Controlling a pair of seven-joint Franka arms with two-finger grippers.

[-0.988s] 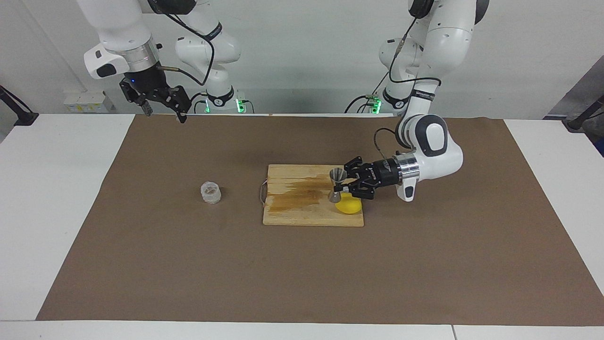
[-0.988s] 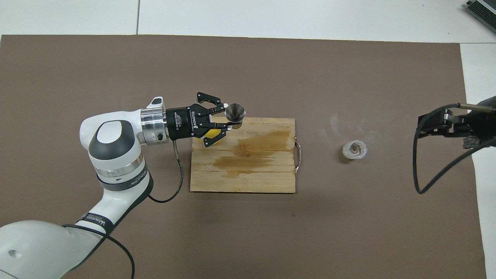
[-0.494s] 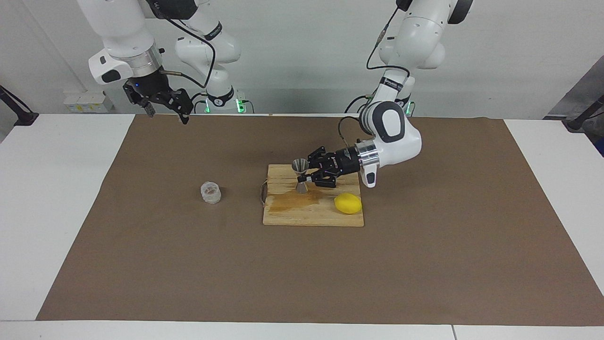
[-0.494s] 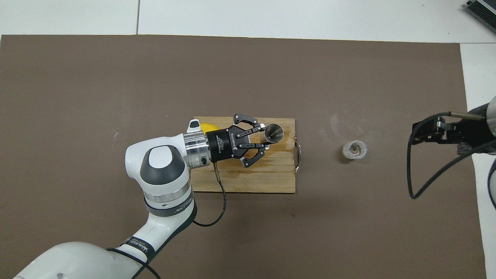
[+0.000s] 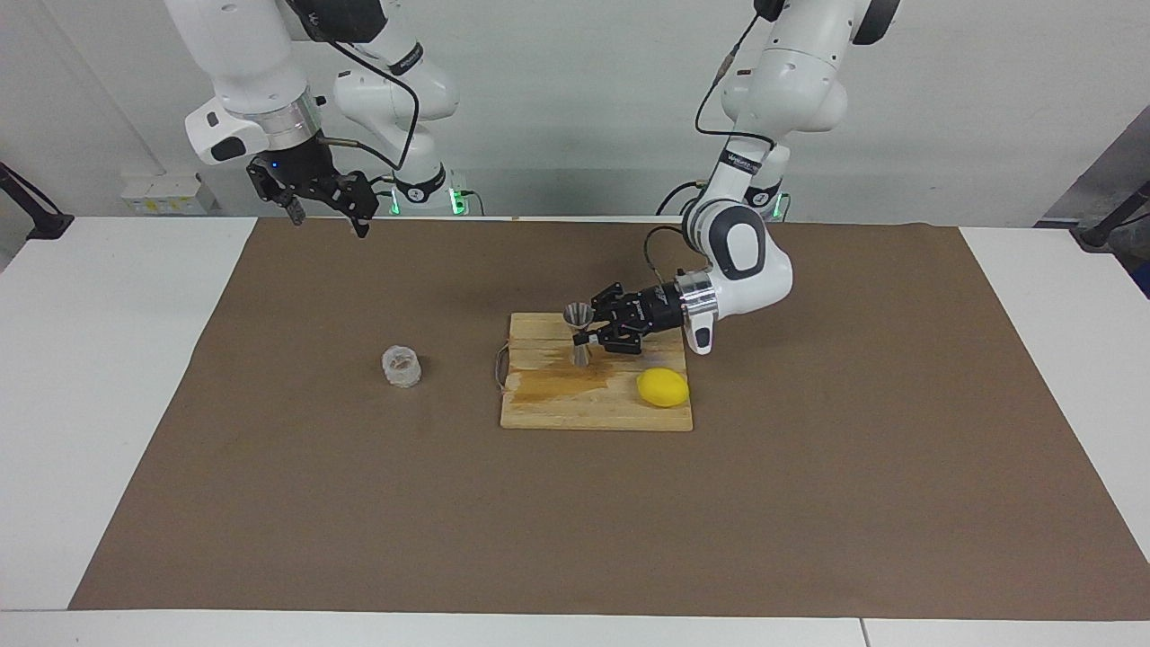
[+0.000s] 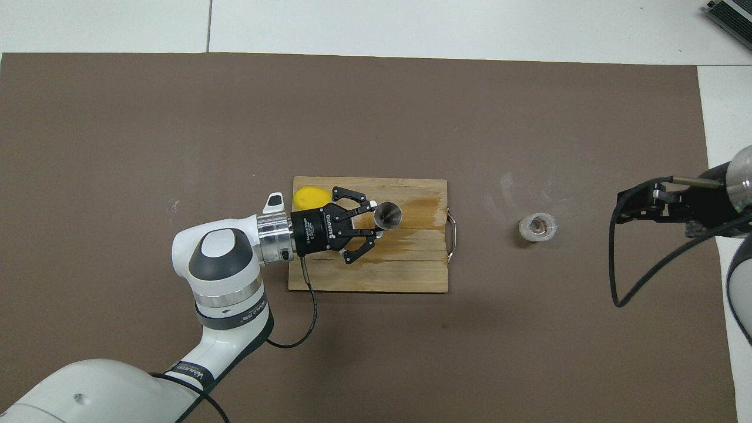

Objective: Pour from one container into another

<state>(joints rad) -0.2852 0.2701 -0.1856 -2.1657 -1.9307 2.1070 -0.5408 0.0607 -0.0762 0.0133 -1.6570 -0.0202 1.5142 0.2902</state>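
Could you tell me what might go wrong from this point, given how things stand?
1. The left end effector grips the jigger at its narrow waist; it could slip or tilt.
2. The lemon lies on the cutting board close by and might get nudged.
3. The glass cup sits untouched; the right end effector hangs open.

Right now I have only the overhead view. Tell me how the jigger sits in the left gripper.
Observer: The jigger stands upright, with the left gripper shut on its waist from the side.
Operator: Give me its height over the board.
Observer: Its foot is low at the board. I cannot tell whether it touches.
Operator: Now report the right gripper.
Observer: The right gripper is open and hangs high above the mat, over its right-hand part.
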